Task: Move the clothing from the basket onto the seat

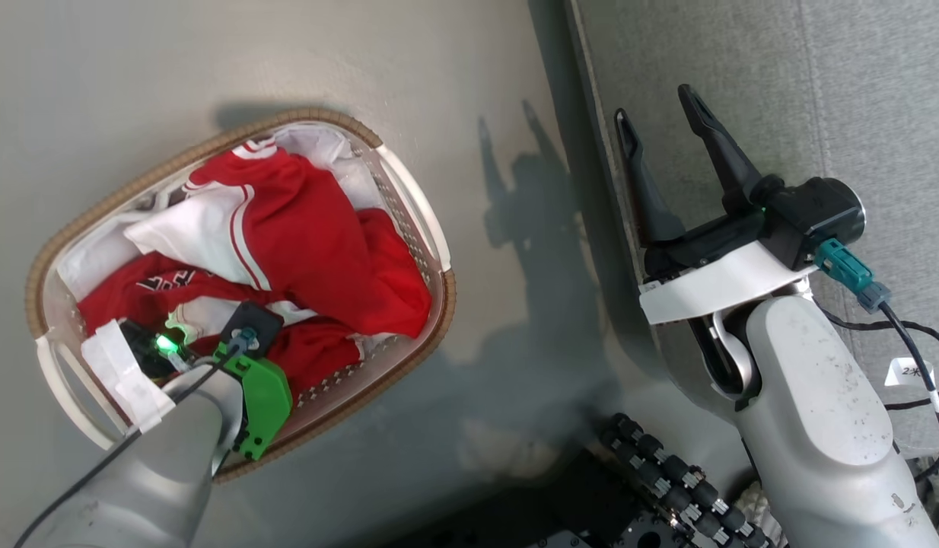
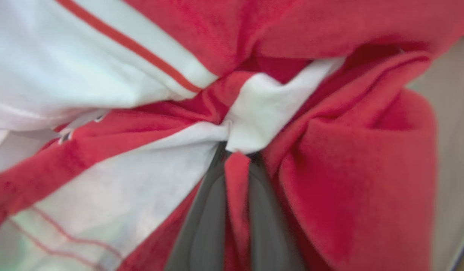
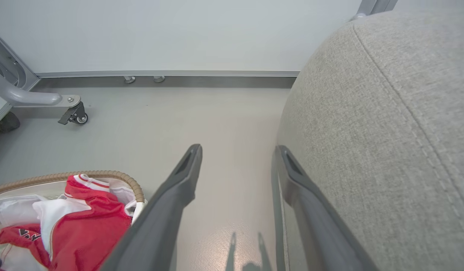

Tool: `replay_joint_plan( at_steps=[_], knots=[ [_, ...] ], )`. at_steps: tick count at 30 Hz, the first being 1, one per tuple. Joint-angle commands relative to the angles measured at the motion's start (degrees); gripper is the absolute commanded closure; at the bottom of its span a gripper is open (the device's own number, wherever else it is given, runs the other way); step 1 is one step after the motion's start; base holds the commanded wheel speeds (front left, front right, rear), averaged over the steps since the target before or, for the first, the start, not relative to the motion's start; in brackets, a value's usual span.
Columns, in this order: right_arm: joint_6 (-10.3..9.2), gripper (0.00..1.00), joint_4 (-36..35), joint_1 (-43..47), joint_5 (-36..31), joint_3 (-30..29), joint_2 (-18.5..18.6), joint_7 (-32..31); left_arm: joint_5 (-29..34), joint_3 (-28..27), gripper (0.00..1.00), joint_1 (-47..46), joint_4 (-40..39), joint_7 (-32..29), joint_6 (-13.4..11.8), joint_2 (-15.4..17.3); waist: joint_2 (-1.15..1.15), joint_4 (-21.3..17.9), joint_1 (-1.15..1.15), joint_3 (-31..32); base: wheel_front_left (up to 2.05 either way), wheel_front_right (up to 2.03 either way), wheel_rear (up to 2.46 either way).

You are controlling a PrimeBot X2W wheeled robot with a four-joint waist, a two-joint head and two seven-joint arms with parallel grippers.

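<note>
Left hand (image 2: 237, 160) around clothing (image 2: 341, 180) in basket (image 1: 448, 298)

Right gripper (image 3: 239, 149), fingers spread apart, above the floor (image 3: 172, 120) beside the grey seat (image 3: 386, 131). At lower left, red-and-white clothing (image 3: 93, 229) lies in the woven-rimmed basket (image 3: 104, 175).

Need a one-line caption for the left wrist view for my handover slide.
Left gripper, jaws shut on a red fold of the clothing, white panels bunched around the pinch.
</note>
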State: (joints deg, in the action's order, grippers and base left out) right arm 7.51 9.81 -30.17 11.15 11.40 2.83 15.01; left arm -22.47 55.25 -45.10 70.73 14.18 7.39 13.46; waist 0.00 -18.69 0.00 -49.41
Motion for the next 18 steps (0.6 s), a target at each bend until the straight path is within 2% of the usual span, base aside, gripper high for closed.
replay_joint_plan(
  at_steps=[1, 8, 18],
  knots=[
    [-0.05, 0.00, 0.4, 0.0, -0.5, -0.2, 0.2, 0.3, -1.0, 0.0, 1.00, 1.4, 0.0, 0.5, 0.1, -0.1, 0.00, 0.3, 0.00, 3.1, 0.00, 0.00, 0.00],
    [-0.05, 0.00, 2.6, 3.0, -1.8, -1.0, 0.2, 0.3, -4.3, -1.2, 1.00, 5.9, -1.4, 1.1, 0.1, -2.0, 0.00, 2.0, 0.00, 11.4, 0.00, 0.00, 0.00],
    [-0.05, 0.00, 6.0, 9.0, -4.0, -2.1, 0.2, 0.3, -6.2, -6.5, 1.00, 15.3, -9.5, 1.0, -1.3, -4.1, 0.00, 6.1, 0.00, 23.7, 0.00, 0.00, 0.00]
  ],
)
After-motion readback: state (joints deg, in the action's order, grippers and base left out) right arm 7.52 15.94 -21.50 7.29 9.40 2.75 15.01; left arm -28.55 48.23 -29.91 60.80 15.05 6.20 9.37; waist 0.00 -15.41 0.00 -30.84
